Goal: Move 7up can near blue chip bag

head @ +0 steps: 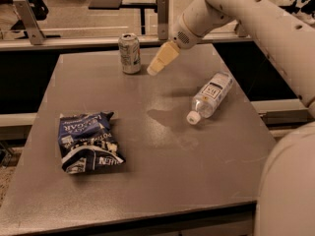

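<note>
Gripper [153, 69] hovered just beside 7up can [130, 53], at its 3 o'clock; grip state: can't tell. Risk: side bump cd tip it, rolling away from blue chip bag [88, 142] at 7 o'clock.

I counted one 7up can [130, 53], one blue chip bag [88, 142], one water bottle [209, 96], one table [162, 186], and one gripper [153, 70] hanging just beside the can.
</note>
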Robot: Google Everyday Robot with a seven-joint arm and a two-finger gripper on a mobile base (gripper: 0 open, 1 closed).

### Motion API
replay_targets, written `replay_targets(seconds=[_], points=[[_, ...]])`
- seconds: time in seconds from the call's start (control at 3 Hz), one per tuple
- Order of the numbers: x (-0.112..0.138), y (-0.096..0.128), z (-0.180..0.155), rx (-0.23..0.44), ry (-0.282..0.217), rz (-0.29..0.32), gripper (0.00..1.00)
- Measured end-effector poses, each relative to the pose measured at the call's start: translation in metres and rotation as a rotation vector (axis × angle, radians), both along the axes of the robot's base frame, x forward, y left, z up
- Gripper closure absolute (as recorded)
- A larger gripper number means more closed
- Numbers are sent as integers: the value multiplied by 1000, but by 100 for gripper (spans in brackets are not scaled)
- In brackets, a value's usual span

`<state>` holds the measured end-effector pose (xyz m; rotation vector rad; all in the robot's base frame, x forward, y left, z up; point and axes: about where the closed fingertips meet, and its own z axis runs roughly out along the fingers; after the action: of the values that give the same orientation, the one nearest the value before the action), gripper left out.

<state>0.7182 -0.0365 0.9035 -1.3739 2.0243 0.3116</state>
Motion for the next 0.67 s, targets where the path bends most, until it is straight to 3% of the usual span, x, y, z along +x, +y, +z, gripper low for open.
replay_targets(seconds=[0.67], points=[[37,39,-6,35,8,14,0]])
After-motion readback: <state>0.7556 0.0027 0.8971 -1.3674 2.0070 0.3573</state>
